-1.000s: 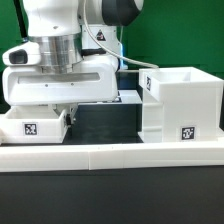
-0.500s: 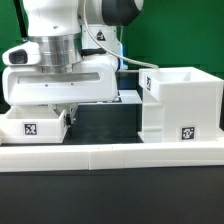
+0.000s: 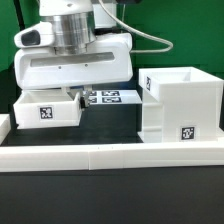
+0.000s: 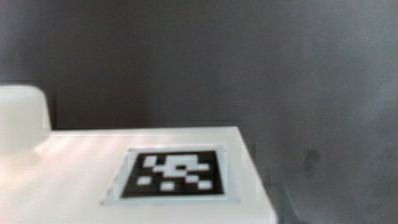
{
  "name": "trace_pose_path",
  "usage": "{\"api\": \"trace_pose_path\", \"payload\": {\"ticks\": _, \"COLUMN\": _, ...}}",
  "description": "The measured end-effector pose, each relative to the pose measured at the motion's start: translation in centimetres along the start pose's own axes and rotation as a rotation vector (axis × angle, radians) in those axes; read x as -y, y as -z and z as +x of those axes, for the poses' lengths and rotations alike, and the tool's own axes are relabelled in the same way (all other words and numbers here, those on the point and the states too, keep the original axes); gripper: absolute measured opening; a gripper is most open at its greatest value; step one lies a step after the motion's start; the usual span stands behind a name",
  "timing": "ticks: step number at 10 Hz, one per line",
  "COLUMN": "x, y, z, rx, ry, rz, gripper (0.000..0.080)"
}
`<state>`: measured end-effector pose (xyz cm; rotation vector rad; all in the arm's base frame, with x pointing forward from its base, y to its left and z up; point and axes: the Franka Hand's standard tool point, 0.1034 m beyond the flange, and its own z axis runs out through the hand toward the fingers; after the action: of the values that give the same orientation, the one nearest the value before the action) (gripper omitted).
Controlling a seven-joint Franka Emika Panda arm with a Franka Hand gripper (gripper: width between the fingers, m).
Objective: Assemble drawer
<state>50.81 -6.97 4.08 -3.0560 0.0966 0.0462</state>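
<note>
The drawer's tall white housing (image 3: 180,100) stands at the exterior view's right, open on top, with a tag on its front. One white tray (image 3: 45,112) with a front tag sits at the exterior view's left. My gripper (image 3: 76,97) reaches down at the tray's right wall, its fingers mostly hidden by the hand and the tray. The wrist view shows a white tray face with a tag (image 4: 178,173) and a rounded knob (image 4: 18,120); no fingers show there. The second tray is out of view.
The marker board (image 3: 112,98) lies flat behind, between the tray and the housing. A long low white wall (image 3: 110,153) runs across the front. The table top (image 3: 110,122) is black.
My gripper has moved up and toward the exterior view's right. The tray has shifted the same way with it. The marker board is now uncovered. The housing has not moved.
</note>
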Motion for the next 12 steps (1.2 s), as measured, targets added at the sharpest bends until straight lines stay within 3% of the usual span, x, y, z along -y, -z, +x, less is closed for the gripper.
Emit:
{"api": "trace_pose_path", "payload": {"ticks": 2, "x": 0.01, "y": -0.11, "z": -0.05, "rx": 0.002, "ry": 0.035, "rz": 0.0, "gripper": 0.0042}}
{"api": "trace_pose_path", "payload": {"ticks": 6, "x": 0.48, "y": -0.19, "z": 0.53, "rx": -0.015, "ry": 0.531, "rz": -0.049, "gripper": 0.0042}}
{"api": "trace_pose_path", "payload": {"ticks": 9, "x": 0.11, "y": -0.19, "z": 0.48, "rx": -0.01, "ry": 0.671, "rz": -0.052, "gripper": 0.0042}}
{"api": "trace_pose_path", "payload": {"ticks": 12, "x": 0.37, "y": -0.2, "z": 0.62, "rx": 0.006, "ry": 0.99, "rz": -0.076, "gripper": 0.0042}}
